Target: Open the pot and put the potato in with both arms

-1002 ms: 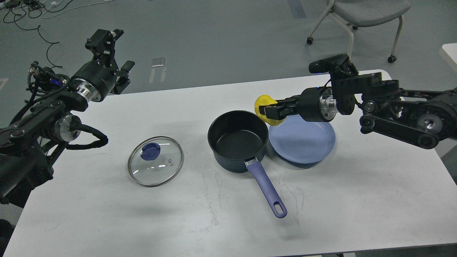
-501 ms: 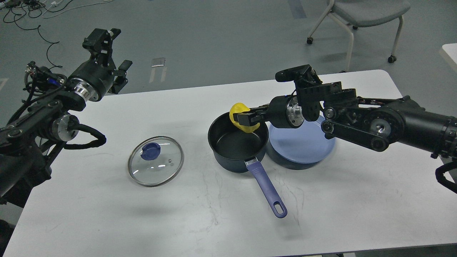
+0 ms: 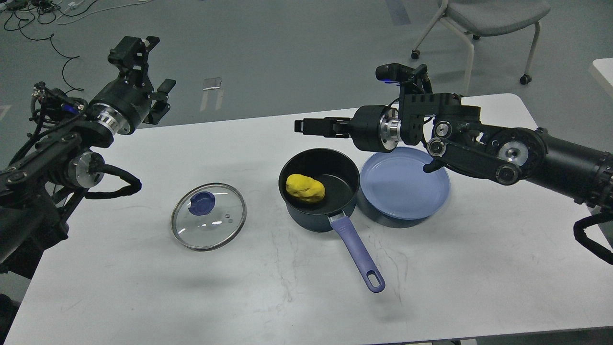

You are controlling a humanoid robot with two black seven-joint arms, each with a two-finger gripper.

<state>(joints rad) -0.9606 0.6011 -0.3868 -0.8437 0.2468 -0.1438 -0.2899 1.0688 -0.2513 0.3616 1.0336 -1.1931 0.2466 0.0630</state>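
White bench (image 3: 143, 287) carries the pot (image 3: 319, 189); potato (image 3: 305, 188) lies inside, below the empty right end effector (image 3: 301, 126), whose opening I cannot tell. Placement looks done; next, withdraw.

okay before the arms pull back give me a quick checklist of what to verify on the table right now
1. Potato inside the pot: ok.
2. Right tool empty, above the pot's far rim: ok; open or shut: cannot tell.
3. Lid off, flat on the table, apart from the pot: ok.
4. Left tool raised off the table's far left corner, holding nothing: ok.
5. Plate empty beside the pot: ok.
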